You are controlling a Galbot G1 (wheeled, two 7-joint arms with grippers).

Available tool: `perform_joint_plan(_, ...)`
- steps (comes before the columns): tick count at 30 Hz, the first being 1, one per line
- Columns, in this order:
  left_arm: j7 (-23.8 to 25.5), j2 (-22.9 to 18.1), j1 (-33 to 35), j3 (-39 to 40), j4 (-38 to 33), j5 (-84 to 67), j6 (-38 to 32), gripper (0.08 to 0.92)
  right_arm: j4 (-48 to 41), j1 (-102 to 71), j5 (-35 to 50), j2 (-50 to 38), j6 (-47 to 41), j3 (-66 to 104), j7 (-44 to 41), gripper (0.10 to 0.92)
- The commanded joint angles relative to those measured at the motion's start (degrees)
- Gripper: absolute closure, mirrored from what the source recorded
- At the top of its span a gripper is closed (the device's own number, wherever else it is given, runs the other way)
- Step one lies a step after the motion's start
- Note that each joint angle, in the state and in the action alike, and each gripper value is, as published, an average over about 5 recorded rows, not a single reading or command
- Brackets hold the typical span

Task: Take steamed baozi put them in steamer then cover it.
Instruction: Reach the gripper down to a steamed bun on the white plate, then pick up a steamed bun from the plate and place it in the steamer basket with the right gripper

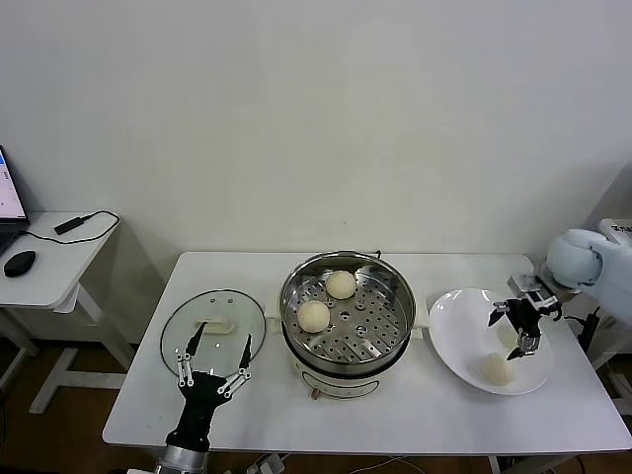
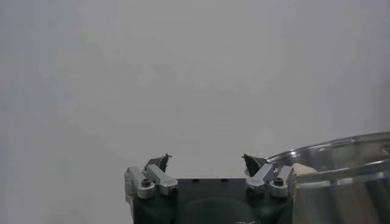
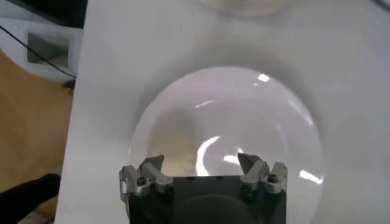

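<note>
The steamer [image 1: 391, 318], a shiny steel pot with a perforated tray on a white base, stands mid-table. Two baozi lie in it, one towards the back [image 1: 341, 284] and one towards the left [image 1: 314, 315]. A third baozi [image 1: 497, 369] lies on the white plate [image 1: 456, 336] to the right. A fourth lies there too, partly hidden by my right gripper. My right gripper [image 1: 511, 331] hovers open and empty over the plate, just above that bun; in the right wrist view the right gripper [image 3: 201, 161] is above the plate [image 3: 292, 103]. My left gripper [image 1: 219, 348] is open and empty at the front left.
The round glass lid [image 1: 188, 321] with a white handle lies flat left of the steamer, just beyond my left gripper. The left wrist view shows the wall and the steamer's rim [image 2: 341, 149]. A side desk with a mouse [image 1: 19, 263] stands far left.
</note>
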Motion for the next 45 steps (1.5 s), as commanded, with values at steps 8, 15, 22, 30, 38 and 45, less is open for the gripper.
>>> perform_joint_plan(8,-0.05,-0.24,0.13,-0.46,0.29,0.09,-0.16,0.177,-2.91,-8.88,-3.01,0.41,0.25,4.24,1.72,0.203)
perform_joint_plan(15,-0.12,-0.37,-0.05,-0.68,0.54,0.08,-0.17,0.177,-3.3,-10.14,-3.61,0.82,-0.42,5.5,2.96,0.204)
perform_joint_plan(22,-0.19,-0.33,-0.14,-0.97,0.66,0.03,-0.17,0.177,-2.66,-9.38,-3.56,0.66,-0.75,5.26,3.44,0.304)
perform_joint_plan(30,-0.23,-0.3,-0.4,-0.65,0.65,0.02,-0.07,0.177,1.47,1.03,-2.6,-0.46,1.2,2.1,0.63,0.371)
perform_joint_plan(38,-0.24,-0.07,-0.44,-0.57,0.3,0.03,0.07,0.177,6.84,22.17,-0.03,5.93,14.76,-4.76,-3.61,0.357)
perform_joint_plan(45,-0.25,-0.19,-0.08,-0.54,-0.24,0.04,0.04,0.177,14.29,28.86,-0.18,14.86,22.61,-5.93,-2.68,0.355)
